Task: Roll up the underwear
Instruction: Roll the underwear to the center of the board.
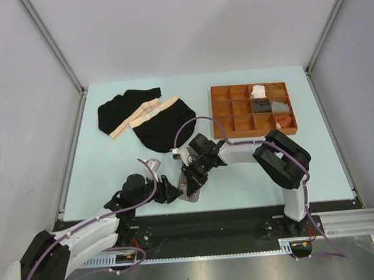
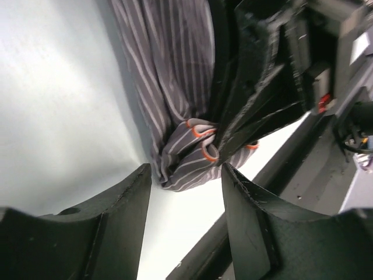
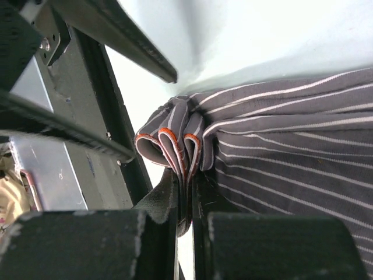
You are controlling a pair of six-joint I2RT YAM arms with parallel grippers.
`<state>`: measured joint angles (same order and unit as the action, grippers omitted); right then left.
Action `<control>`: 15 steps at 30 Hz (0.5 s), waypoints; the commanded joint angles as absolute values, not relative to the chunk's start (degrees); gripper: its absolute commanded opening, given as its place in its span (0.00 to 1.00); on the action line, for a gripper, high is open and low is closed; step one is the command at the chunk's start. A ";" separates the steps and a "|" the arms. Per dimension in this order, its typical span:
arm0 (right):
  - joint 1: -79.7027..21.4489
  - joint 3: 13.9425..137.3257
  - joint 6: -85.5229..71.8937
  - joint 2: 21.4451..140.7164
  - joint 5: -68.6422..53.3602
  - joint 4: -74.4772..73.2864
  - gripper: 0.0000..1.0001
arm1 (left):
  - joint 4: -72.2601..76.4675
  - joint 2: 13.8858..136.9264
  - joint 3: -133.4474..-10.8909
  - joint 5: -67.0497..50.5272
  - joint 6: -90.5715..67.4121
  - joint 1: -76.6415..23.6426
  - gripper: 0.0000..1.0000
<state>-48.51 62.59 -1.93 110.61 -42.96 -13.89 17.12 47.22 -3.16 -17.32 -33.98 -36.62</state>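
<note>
Right tool [image 3: 186, 198] pinches bunched folds of the striped boxer [image 3: 280, 151]; left tool [image 2: 183, 175] is spread beside it. I judge it limp, light: grip stacked folds.

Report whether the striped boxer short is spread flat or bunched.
Bunched: the boxer short has orange-edged folds gathered, pinched by the right end effector.

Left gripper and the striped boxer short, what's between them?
Nothing, in the left wrist view: the open left gripper's tips are right at the striped boxer short.
</note>
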 commanded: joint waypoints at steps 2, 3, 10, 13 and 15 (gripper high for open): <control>-47.37 63.72 -0.18 113.64 -38.32 -13.36 0.05 | 20.30 53.15 -3.34 -13.98 -31.64 -37.97 0.54; -47.29 63.81 -0.09 113.73 -38.32 -13.45 0.05 | 21.35 54.22 -3.69 -13.89 -31.73 -38.06 0.54; -47.11 64.07 -0.18 112.85 -37.53 -13.71 0.13 | 24.43 61.96 -5.71 -11.25 -31.99 -39.81 0.48; -46.94 64.77 -0.18 111.45 -36.57 -14.85 0.29 | 24.52 63.63 -5.97 -9.23 -32.69 -39.81 0.31; -46.41 65.39 -0.18 110.04 -35.33 -16.25 0.45 | 23.21 64.07 -6.33 -7.30 -33.40 -39.81 0.19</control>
<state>-47.99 63.64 -2.20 111.33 -44.03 -14.79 25.65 62.37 -5.41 -12.88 -33.74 -39.55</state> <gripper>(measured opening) 0.312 0.305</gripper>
